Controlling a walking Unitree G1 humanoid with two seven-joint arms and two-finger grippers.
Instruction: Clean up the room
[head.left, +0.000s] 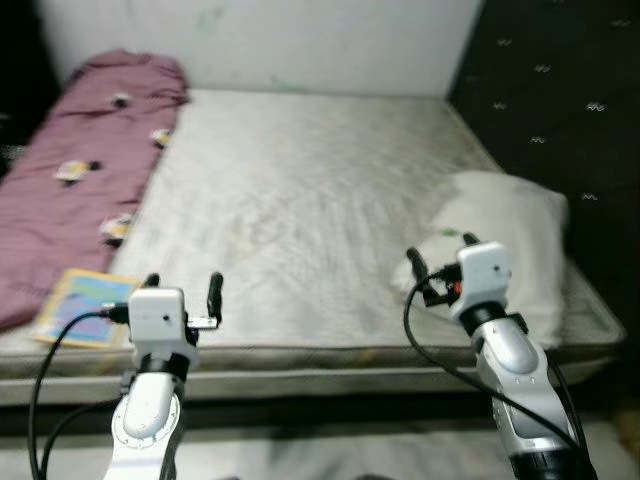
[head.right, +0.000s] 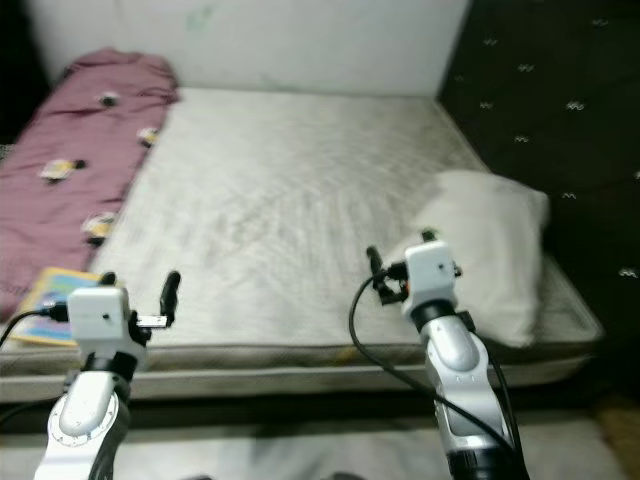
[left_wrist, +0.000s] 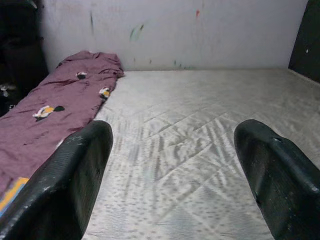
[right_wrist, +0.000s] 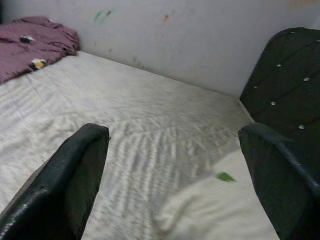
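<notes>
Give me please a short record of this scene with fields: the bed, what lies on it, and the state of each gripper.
bed: bare quilted mattress, against a white wall
left side of bed: purple blanket, bunched along the edge
near left corner: colourful book, flat on the mattress beside the blanket
right side of bed: white pillow, next to the dark headboard
left gripper: open, holding nothing, over the near edge
right gripper: open, holding nothing, close to the pillow
</notes>
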